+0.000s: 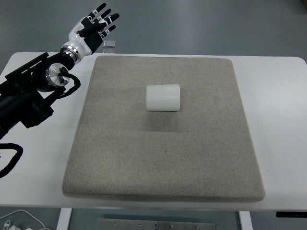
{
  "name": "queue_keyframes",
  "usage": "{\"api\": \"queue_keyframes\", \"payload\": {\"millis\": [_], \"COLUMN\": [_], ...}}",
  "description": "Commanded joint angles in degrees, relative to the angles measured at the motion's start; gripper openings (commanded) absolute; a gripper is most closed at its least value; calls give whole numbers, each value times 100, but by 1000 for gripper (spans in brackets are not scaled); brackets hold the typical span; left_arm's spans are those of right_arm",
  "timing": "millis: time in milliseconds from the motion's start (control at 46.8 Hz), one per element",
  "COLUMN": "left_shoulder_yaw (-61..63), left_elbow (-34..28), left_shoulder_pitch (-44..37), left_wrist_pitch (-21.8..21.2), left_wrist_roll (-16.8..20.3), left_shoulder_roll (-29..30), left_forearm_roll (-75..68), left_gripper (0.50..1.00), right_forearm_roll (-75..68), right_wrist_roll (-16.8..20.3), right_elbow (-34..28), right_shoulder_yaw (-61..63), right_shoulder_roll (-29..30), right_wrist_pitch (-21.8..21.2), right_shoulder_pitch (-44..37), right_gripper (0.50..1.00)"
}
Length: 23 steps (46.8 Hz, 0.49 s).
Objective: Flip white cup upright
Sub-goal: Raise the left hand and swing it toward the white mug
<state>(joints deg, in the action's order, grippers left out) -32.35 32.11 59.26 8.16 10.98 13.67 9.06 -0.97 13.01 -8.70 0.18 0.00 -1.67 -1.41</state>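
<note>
A white ribbed cup (162, 98) lies on its side near the middle of a grey felt mat (163, 158). My left hand (96, 26) hovers past the mat's far left corner, well away from the cup, with its fingers spread and holding nothing. Its black arm runs in from the left edge over the white table. No right arm shows.
The mat covers most of a white table (280, 124). A small grey square object (110, 44) sits just beyond the table's far edge, close to my left hand. Black cables loop at the left edge (12, 158).
</note>
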Motion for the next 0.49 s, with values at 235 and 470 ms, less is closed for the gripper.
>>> {"api": "queue_keyframes", "payload": {"millis": [235,470], "left_shoulder_yaw": [71,97], "left_elbow": [-21,-21], "left_shoulder_pitch": [-2,104], "left_wrist_pitch": [-16,-104], "left_wrist_roll": [0,9], "left_shoulder_roll": [48,48], "left_forearm_roll": [-71,-89], "left_gripper": [994,994], "right_forearm_roll": [0,0], "right_wrist_roll": [8,-1], "right_elbow": [0,0], "right_shoulder_yaw": [-1,8], "right_shoulder_roll": [0,0], "right_wrist_pitch": [0,0], "right_shoulder_pitch": [1,1], "right_gripper": [928,930]}}
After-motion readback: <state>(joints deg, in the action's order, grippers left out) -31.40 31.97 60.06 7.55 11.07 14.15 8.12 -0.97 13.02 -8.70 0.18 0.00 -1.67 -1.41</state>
